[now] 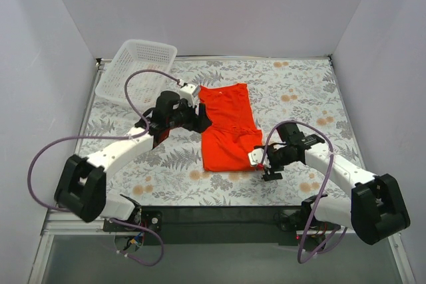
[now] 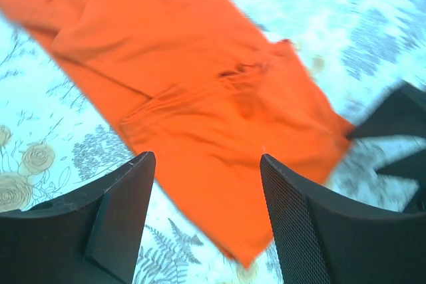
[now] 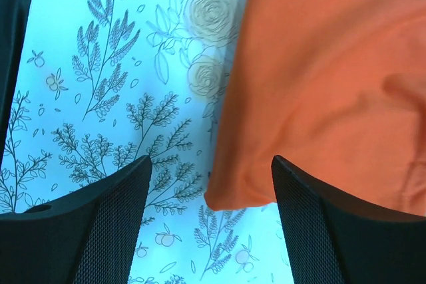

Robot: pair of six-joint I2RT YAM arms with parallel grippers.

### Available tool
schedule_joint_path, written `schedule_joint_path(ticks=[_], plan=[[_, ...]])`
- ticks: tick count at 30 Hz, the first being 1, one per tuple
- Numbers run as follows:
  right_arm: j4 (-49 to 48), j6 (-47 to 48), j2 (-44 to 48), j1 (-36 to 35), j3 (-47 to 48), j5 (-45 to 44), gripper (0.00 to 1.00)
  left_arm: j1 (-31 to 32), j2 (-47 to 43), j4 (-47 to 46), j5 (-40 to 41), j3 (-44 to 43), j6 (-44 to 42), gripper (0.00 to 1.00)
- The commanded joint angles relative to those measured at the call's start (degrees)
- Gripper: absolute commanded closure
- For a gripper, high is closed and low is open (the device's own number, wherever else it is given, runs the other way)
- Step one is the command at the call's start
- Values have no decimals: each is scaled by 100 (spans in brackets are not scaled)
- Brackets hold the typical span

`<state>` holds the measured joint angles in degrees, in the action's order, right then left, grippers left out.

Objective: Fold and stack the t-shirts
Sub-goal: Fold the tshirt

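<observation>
Floral-print tablecloth (image 1: 299, 91) | orange-red thin-fabric t-shirt (image 1: 226, 128) lying on it | left gripper (image 2: 206, 159) wide, empty, over shirt's left edge | right gripper (image 3: 211, 161) wide, empty, at shirt's near-right corner

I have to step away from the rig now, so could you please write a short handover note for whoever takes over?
Left gripper: open, over the t-shirt's left edge, holding nothing.
Right gripper: open, at the shirt's near right corner, holding nothing.
T-shirt: lying mid-table, apparently folded lengthwise into a narrow strip. The white basket sits at the far left corner.
Done: lengthwise fold, it seems.
Left: fold it shorter, then set it for stacking. No other shirt is in view.
</observation>
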<state>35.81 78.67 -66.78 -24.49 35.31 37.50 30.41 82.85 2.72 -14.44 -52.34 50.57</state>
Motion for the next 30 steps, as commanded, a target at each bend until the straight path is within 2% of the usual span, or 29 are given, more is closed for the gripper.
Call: schedule_joint_path(ticks=[1,5,6,9,12,18,19,25,30], plan=[[-197,439,-229,-3,-103,74,33,78,-1032,-237,-1060,679,-1152,40],[-504,219,-563,-38,-130,-84,34,455,-2130,-193,-1895,1672,-2303,36],[-627,140,-599,-38,-138,-119,36,605,-2489,-202,-1914,2092,-2810,35],[-821,34,-713,-38,-182,-269,39,1150,-2730,-228,-1626,2604,-3410,33],[-883,-97,-783,-38,-200,-278,46,1633,-2485,-158,-1204,2658,-3632,34],[-936,-230,-827,-21,-174,-269,56,2082,-1589,-411,-456,2544,-3922,35],[-944,-247,-810,-21,-174,-260,57,2126,-1501,-561,-142,2518,-3966,35],[-953,-300,-854,41,-165,-164,61,2223,-999,-957,388,2439,-4160,36],[-953,-300,-915,128,-200,-146,64,2258,-649,-1151,442,2386,-4257,37]])
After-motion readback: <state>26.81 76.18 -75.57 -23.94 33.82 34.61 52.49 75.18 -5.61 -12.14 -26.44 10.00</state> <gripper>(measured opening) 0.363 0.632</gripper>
